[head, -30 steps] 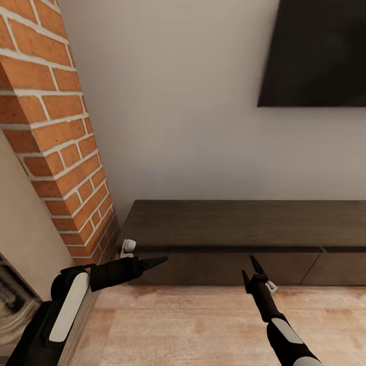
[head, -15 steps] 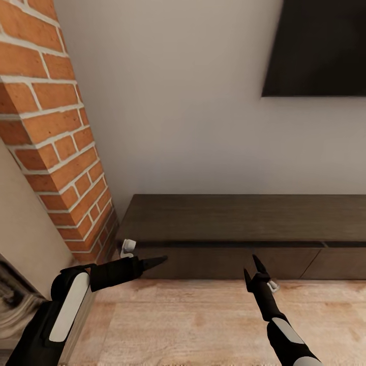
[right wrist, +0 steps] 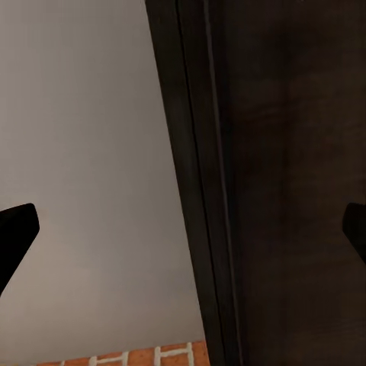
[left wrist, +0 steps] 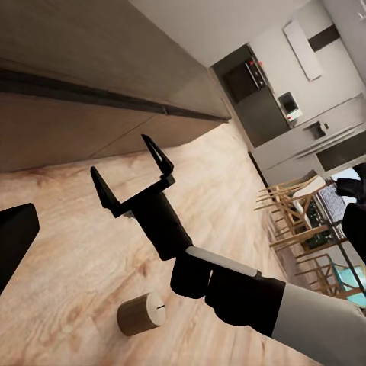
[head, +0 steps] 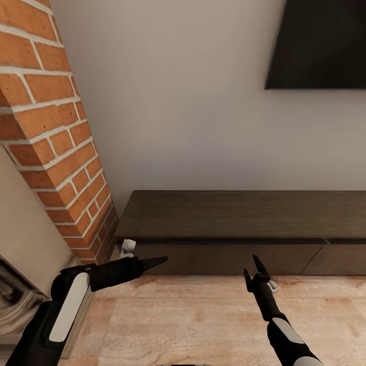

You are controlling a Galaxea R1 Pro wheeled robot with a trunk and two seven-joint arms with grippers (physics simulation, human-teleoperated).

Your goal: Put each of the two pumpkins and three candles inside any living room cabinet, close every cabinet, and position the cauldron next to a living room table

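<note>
1. Cabinet [head: 244, 223]: the long dark-brown unit is standing against the pale wall, running from beside the brick column [head: 56, 132] toward the right edge of the head view, under a dark screen [head: 320, 46] on the wall. All visible drawer fronts are sitting flush (no tan interior is showing).
2. Left gripper [head: 152, 263] is hanging just in front of the cabinet's left end, pointing along its face. In the head view its fingers are reading as one dark point, so I cannot tell whether the jaws are apart or together.
3. Right gripper [head: 252, 269] is hovering low before the middle drawer front, jaws apart and holding nothing; the left wrist view is showing the same spread fingers [left wrist: 156, 152].
4. A short brown cylinder [left wrist: 140, 313] with a cream top is standing on the wood floor [head: 203, 325] near the right arm in the left wrist view (possibly a candle, though the colour is lighter than expected; not confirming).
5. Handling judgement: the drawer fronts are looking stiff, smooth and handle-less, so a pinch on the face is likely slipping. The dark gap under the top slab is looking like the best hold, hooking a fingertip over the upper edge and pulling straight out.
6. Risk: pulling off-centre may be jamming the drawer.
</note>
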